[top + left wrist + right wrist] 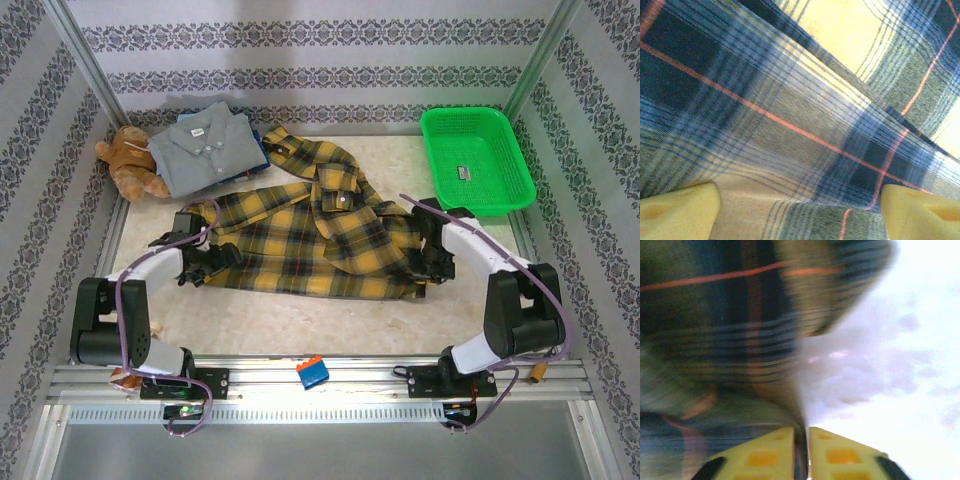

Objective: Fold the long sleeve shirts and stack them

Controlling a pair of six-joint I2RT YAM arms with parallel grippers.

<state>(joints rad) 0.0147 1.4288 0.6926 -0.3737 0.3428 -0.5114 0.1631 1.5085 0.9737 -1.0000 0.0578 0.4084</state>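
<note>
Lettering is scarce and none of it can be read: a small pale neck label (pixel 198 131) sits inside the collar of the grey shirt (pixel 205 150), and a little grey tag (pixel 465 172) lies on the floor of the green basket (pixel 478 125), both too small to make out. The surface (pixel 300 325) is a pale, marbled cream slab. It is closed in by walls (pixel 300 45) papered in white with dark ornamental bands, with metal posts in the back corners. A ribbed aluminium rail (pixel 320 392) runs along the near edge, and a small blue and orange block (pixel 312 372) rests on it. The plaid shirt (pixel 300 245), mustard and dark with thin red lines, lies spread across the middle of the surface, its collar toward the back. The grey shirt lies folded at the back left on top of a blue shirt (pixel 262 152), beside a brown teddy bear (pixel 130 162); the basket stands at the back right. The left hand (pixel 205 265) is low over the plaid shirt's left edge; in the left wrist view its yellow fingers (pixel 680 210) stand wide apart over the cloth, gripping nothing. The right hand (pixel 432 268) is at the shirt's right edge. In the blurred right wrist view its fingertips (pixel 770 452) are almost together, and a fold of plaid runs down into the narrow slit between them, apparently pinched.
</note>
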